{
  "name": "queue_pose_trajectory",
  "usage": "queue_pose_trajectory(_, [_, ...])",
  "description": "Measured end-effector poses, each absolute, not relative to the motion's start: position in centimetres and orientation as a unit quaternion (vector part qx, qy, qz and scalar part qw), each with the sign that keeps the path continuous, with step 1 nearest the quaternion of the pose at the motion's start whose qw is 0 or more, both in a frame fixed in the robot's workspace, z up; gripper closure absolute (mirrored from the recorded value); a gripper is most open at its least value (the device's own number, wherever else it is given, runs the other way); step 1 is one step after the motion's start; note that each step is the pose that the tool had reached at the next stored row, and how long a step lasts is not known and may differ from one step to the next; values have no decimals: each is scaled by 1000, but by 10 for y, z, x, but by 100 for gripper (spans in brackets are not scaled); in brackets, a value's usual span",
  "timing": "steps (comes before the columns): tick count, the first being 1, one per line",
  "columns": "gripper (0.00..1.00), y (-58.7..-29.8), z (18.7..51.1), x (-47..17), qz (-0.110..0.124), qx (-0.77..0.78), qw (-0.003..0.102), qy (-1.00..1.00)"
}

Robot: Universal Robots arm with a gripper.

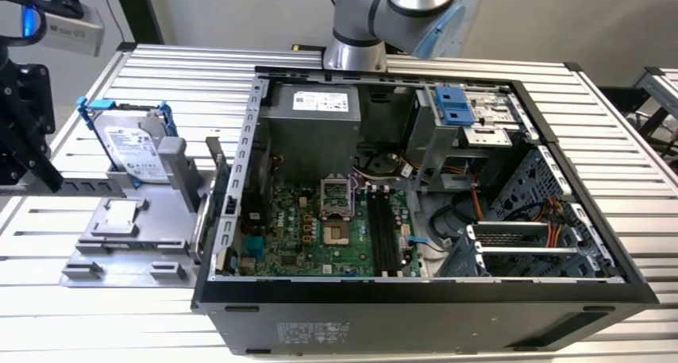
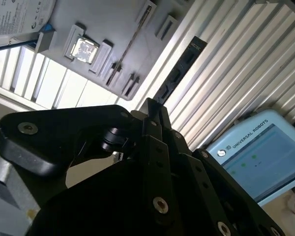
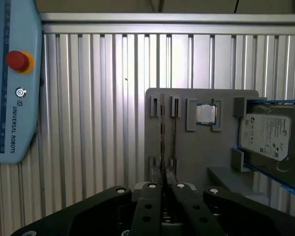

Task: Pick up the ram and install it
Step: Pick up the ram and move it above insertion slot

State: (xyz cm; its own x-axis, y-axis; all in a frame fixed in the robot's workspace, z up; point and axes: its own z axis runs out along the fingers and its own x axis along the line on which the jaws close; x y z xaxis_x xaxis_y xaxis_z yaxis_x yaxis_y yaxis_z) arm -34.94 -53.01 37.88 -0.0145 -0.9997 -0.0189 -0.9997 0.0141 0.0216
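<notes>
Exterior view looks steeply down into the computer case (image 1: 424, 315); both wrist views ride the gripper (image 3: 163, 191) behind its jaws, sharing the grey tray (image 3: 201, 147) beyond them

Computer case (image 1: 424, 315) on table (image 1: 106, 323), tray (image 1: 127, 256) at the exterior view's left of it, hard drive (image 1: 138, 148) and one ram (image 3: 162, 140) stick on tray

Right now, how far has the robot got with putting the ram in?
The ram is already picked up: it is held clear of the grey tray, outside the computer case. The gripper, closed on it, holds it. Installing it remains.
</notes>
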Motion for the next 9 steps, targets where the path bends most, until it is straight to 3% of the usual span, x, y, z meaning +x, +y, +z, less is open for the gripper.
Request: queue_pose_trajectory(9, [100,-530,387,-349,-14,702,1,-712])
